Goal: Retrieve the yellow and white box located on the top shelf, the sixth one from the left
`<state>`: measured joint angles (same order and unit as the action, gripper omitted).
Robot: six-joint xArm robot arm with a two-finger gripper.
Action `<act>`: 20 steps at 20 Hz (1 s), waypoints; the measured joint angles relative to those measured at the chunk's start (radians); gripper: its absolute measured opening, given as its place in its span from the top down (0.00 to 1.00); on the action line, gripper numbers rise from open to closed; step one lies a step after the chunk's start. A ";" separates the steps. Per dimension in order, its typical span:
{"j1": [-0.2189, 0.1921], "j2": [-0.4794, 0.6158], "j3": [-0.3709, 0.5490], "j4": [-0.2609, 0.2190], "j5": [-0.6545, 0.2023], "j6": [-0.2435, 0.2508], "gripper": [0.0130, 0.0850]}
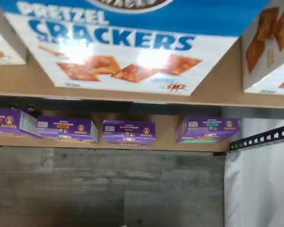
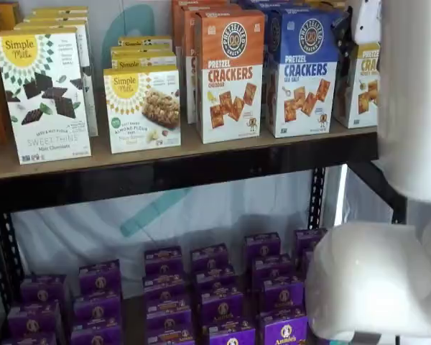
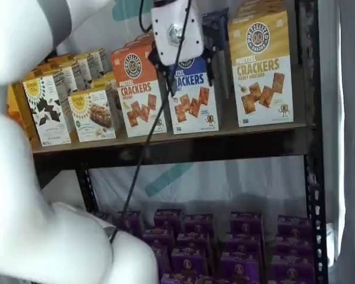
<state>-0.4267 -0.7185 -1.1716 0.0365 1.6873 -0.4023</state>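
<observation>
The yellow and white box (image 3: 261, 68) stands upright at the right end of the top shelf (image 3: 236, 135). In a shelf view it (image 2: 360, 85) is partly hidden by the white arm. My gripper (image 3: 183, 64) hangs in front of the blue-topped carton (image 3: 193, 97), to the left of the yellow and white box. Its black fingers show at both sides of the white body with a gap between them, and they hold nothing. In a shelf view only one dark finger (image 2: 342, 30) shows. The upper part of the wrist view is mostly filled by the blue-topped carton (image 1: 128, 52), with the yellow and white box (image 1: 270, 45) at its edge.
An orange-topped cracker carton (image 3: 139, 92) stands left of the blue one. Further left are Simple Mills boxes (image 2: 47, 93). Small purple boxes (image 3: 213, 242) fill the lower level. A black upright (image 3: 312, 177) bounds the shelf on the right. The white arm (image 2: 409, 144) blocks part of the view.
</observation>
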 joint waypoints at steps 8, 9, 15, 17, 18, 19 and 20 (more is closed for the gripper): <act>-0.104 0.080 -0.066 0.030 -0.048 -0.098 0.00; -0.116 0.088 -0.073 0.037 -0.049 -0.109 0.00; -0.178 0.126 -0.107 0.069 -0.059 -0.167 0.00; -0.194 0.139 -0.121 0.076 -0.056 -0.183 0.00; -0.201 0.146 -0.127 0.078 -0.054 -0.189 0.00; -0.205 0.149 -0.130 0.080 -0.053 -0.193 0.00; -0.208 0.152 -0.133 0.081 -0.053 -0.196 0.00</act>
<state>-0.6348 -0.5661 -1.3050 0.1179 1.6339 -0.5984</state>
